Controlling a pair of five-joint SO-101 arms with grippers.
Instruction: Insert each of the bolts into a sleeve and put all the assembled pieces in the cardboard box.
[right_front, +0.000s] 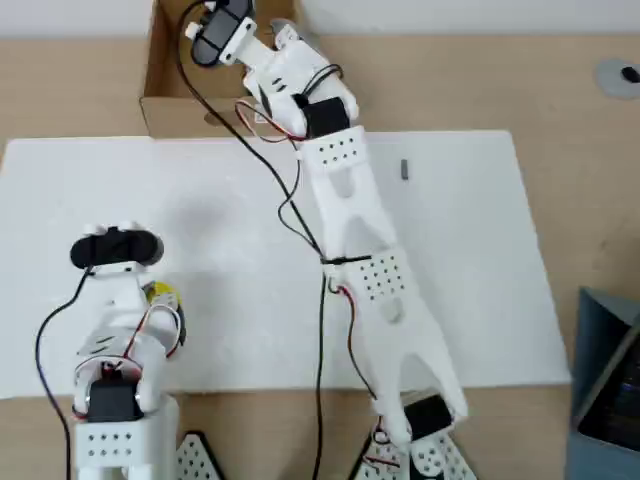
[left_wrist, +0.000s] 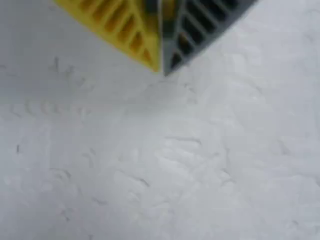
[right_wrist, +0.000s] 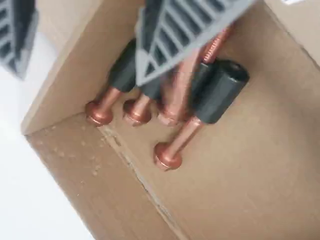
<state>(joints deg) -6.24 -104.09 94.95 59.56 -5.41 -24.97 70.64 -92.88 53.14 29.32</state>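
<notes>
1. copper bolts: four lie close together inside the cardboard box, heads toward one wall. black sleeves sit on their shanks wherever these can be seen.
2. right gripper: hangs in the box just above the bolts, jaws spread apart, holding nothing.
3. left gripper: jaws pressed together on nothing, over the white mat, well apart from the box.
4. small dark item: lies alone on the mat, too small to identify.
5. status: four assemblies appear boxed. the task looks finished or nearly so, depending on whether item 4 is a leftover part.
</notes>
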